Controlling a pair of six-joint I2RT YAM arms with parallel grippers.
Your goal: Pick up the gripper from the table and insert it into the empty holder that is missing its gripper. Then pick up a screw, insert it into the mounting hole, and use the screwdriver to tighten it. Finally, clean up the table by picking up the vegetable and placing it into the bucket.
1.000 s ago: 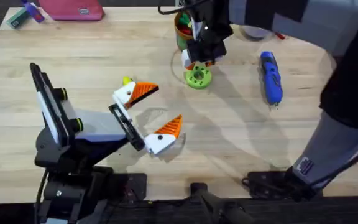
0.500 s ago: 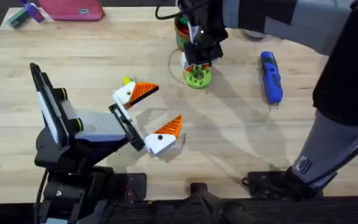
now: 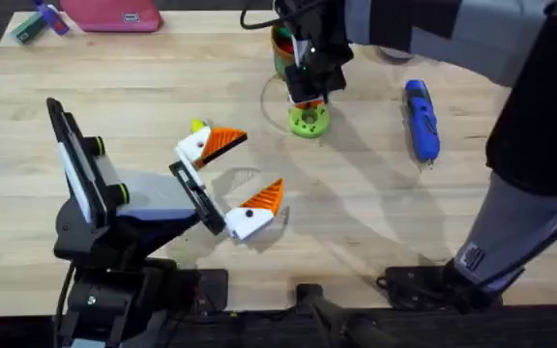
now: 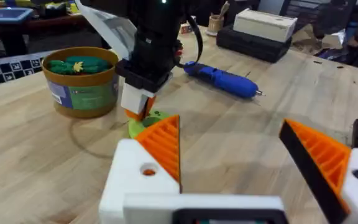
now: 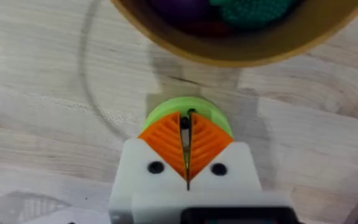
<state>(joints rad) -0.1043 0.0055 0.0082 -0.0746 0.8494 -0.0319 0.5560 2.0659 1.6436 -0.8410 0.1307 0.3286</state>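
Right now the right tool is down over the flat green disc on the far side of the desk, its two orange pads pressed together with something thin and dark pinched between them; what it is, I cannot tell. The disc sits just under the fingertips, and the green bucket with its tan rim stands just beyond the tool, touching nothing, with green toy pieces inside.

Over to the right, well apart from that tool, the blue screwdriver lies flat on the wood, its bit pointing toward the near edge.

The left tool hangs low near the middle of the desk, spread wide, gripping nothing. Both its white blocks carry orange wedges. A small yellow vegetable peeks out just behind its farther finger, on the desk, very close to the white block; whether they touch I cannot tell.
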